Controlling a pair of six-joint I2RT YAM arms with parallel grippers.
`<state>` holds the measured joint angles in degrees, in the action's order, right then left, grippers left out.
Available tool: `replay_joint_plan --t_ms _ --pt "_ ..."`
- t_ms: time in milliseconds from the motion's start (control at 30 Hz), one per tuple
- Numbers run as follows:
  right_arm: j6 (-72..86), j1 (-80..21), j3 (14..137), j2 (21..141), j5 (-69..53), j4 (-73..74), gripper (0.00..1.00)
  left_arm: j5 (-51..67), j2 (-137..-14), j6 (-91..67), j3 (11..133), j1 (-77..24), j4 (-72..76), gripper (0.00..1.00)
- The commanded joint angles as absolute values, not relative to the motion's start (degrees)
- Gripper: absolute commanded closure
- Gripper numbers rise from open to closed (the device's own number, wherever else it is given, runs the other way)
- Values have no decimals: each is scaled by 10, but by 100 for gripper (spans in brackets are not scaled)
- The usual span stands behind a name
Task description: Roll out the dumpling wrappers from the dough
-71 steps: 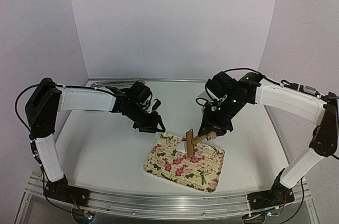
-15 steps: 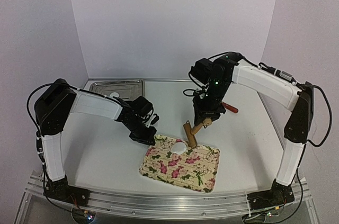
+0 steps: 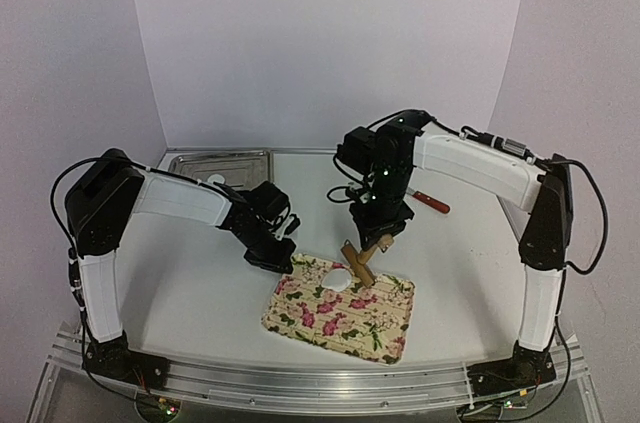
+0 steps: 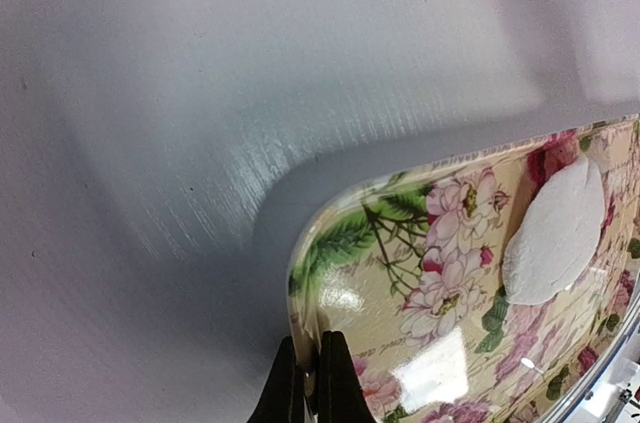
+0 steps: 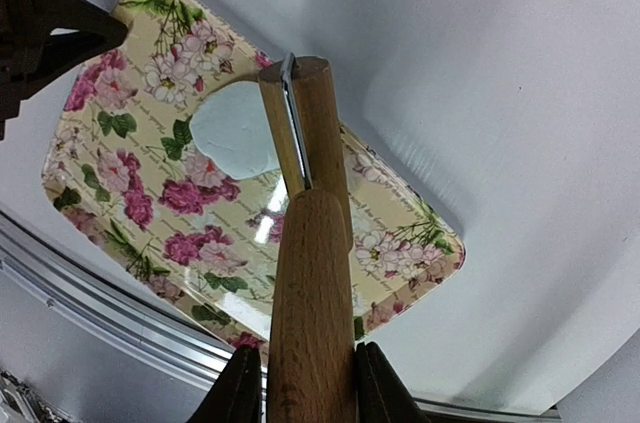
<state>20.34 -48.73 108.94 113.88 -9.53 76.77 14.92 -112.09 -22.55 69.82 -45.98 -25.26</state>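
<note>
A metal pan (image 3: 220,161) and a red-handled tool (image 3: 432,203) sit at the back of the counter (image 3: 200,283). One dumpling wrapper (image 3: 338,281) lies on the floral tray (image 3: 350,328). The right gripper (image 5: 310,383), arm arched over, clamps the wooden roller (image 5: 305,193) beside it. The left gripper (image 4: 305,388), closed, meets the tray's corner, perhaps pinching its rim

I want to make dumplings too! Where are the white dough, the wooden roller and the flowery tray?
dumpling wrapper (image 5: 232,135), right wrist view, middle of the white disc.
wooden roller (image 5: 311,293), right wrist view, on its handle.
flowery tray (image 3: 342,321), top view, bare flowered floor.
</note>
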Motion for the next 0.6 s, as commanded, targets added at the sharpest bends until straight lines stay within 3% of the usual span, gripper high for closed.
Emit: replay_joint_plan --t_ms 0,200,567 --pt "175 -501 1123 1164 -30 790 100 130 -1123 -221 721 -460 -258 100" --pt "174 -501 1135 1182 13 801 100 128 -1132 -212 735 -460 -265 100" --pt "131 -534 1145 1217 -51 778 100 128 -1144 -208 756 -460 -271 100"
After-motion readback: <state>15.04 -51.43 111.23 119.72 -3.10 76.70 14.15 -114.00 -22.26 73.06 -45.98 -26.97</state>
